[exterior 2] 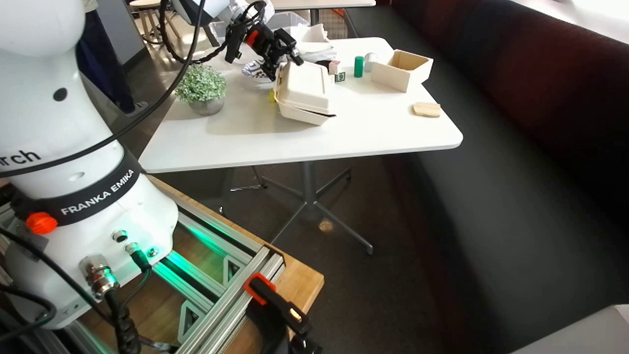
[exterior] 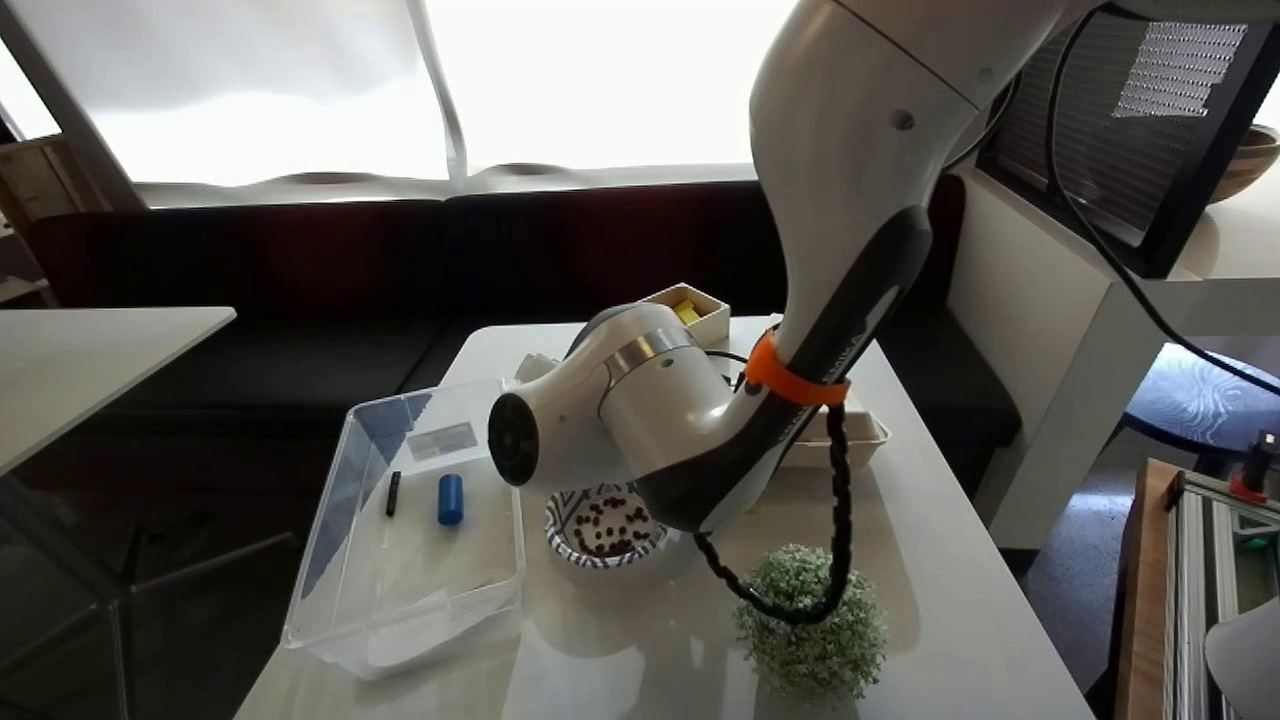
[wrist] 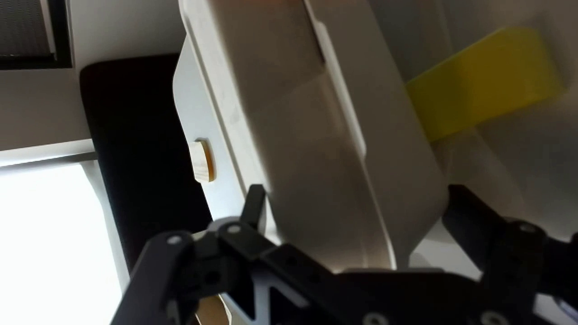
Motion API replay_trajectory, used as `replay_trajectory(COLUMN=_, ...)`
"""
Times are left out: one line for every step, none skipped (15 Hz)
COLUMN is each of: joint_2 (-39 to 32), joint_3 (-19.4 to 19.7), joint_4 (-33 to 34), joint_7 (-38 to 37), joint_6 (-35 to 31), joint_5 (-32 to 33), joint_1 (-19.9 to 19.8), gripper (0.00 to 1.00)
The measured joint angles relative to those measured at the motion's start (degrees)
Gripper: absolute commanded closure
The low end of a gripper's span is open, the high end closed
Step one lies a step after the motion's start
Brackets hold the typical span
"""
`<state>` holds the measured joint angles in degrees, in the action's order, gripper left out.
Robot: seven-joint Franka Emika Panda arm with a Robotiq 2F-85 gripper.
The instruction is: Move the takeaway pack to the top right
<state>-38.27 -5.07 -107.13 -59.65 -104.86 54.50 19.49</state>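
The takeaway pack (exterior 2: 304,83) is a closed off-white clamshell box on the white table in an exterior view. Its lid shows a dark gap at the near right corner. In an exterior view the pack (exterior: 868,434) is mostly hidden behind the arm. My gripper (exterior 2: 284,68) is at its far left corner, one finger on the lid side, one on the base side. In the wrist view my gripper (wrist: 356,194) straddles the pack (wrist: 307,135) and both fingertips appear to touch it. I cannot tell whether the pack is lifted. The gripper is hidden in an exterior view.
A yellow block (wrist: 487,81) lies beside the pack. A patterned bowl (exterior: 605,525), a clear bin (exterior: 410,560) and a potted plant (exterior: 812,620) stand nearby. A wooden box (exterior 2: 400,73), green cylinder (exterior 2: 358,66) and wood piece (exterior 2: 426,109) are toward the bench side.
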Motion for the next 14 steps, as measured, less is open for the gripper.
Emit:
replay_trajectory(joint_2=-0.24, joint_3=0.06, joint_4=0.19, joint_7=-0.11, joint_6=0.5, joint_5=0.36, joint_1=0.12, gripper=0.04)
replay_trajectory(joint_2=-0.45, joint_3=0.09, joint_4=0.38, joint_7=-0.23, joint_6=0.99, joint_5=0.66, joint_1=0.22, gripper=0.22)
replay_trajectory(joint_2=-0.59, joint_3=0.11, joint_4=0.52, joint_7=-0.32, joint_6=1.41, joint_5=0.92, joint_1=0.31, gripper=0.29)
replay_trajectory(joint_2=-0.67, joint_3=0.11, joint_4=0.62, joint_7=-0.41, joint_6=1.7, joint_5=1.14, joint_1=0.36, gripper=0.29)
replay_trajectory(joint_2=-0.71, joint_3=0.11, joint_4=0.67, joint_7=-0.47, joint_6=1.88, joint_5=1.38, joint_1=0.4, gripper=0.38)
replay_trajectory(joint_2=-0.72, joint_3=0.11, joint_4=0.69, joint_7=-0.58, joint_6=1.97, joint_5=1.59, joint_1=0.41, gripper=0.44)
replay_trajectory(joint_2=-0.72, joint_3=0.11, joint_4=0.69, joint_7=-0.72, joint_6=2.01, joint_5=1.77, joint_1=0.41, gripper=0.45)
replay_trajectory(joint_2=-0.72, joint_3=0.11, joint_4=0.69, joint_7=-0.85, joint_6=2.07, joint_5=1.95, joint_1=0.41, gripper=0.46)
replay_trajectory(joint_2=-0.72, joint_3=0.11, joint_4=0.69, joint_7=-0.96, joint_6=2.16, joint_5=2.08, joint_1=0.42, gripper=0.47)
replay_trajectory(joint_2=-0.72, joint_3=0.11, joint_4=0.7, joint_7=-1.05, joint_6=2.36, joint_5=2.18, joint_1=0.44, gripper=0.48)
replay_trajectory(joint_2=-0.72, joint_3=0.11, joint_4=0.71, joint_7=-1.13, joint_6=2.73, joint_5=2.27, joint_1=0.49, gripper=0.48)
replay_trajectory(joint_2=-0.71, joint_3=0.11, joint_4=0.72, joint_7=-1.21, joint_6=3.23, joint_5=2.3, joint_1=0.56, gripper=0.48)
replay_trajectory(joint_2=-0.71, joint_3=0.09, joint_4=0.73, joint_7=-1.36, joint_6=3.83, joint_5=2.31, joint_1=0.67, gripper=0.48)
replay_trajectory(joint_2=-0.68, joint_3=0.08, joint_4=0.73, joint_7=-1.6, joint_6=4.62, joint_5=2.31, joint_1=0.83, gripper=0.48)
